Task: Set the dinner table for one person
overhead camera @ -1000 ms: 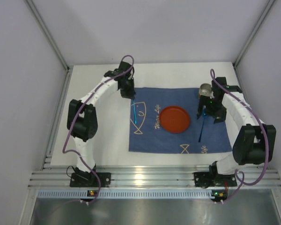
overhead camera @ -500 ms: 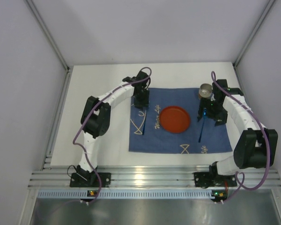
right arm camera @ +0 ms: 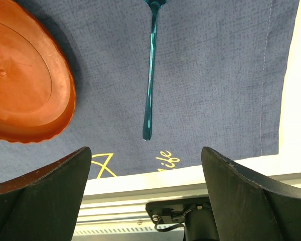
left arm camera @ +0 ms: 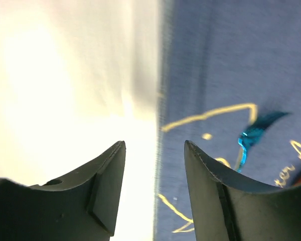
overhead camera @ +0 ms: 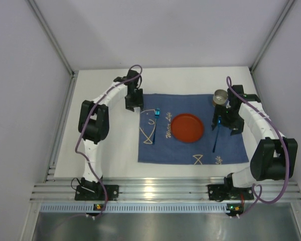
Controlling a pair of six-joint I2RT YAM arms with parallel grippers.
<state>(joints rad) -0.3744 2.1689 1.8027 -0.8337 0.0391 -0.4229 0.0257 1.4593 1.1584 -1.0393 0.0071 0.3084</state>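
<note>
Utensil (left arm camera: 251, 135) blurred, second utensil (right arm camera: 150, 70) cropped at top

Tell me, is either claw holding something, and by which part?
Nothing is held. The left claw is open over the placemat edge; the right claw is open above the teal utensil.

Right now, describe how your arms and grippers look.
Both the left arm and right arm have white links with bulky black joints, and a purple cable loops loosely along each. The left gripper and right gripper end in matte black, curved, tapering fingers.
</note>
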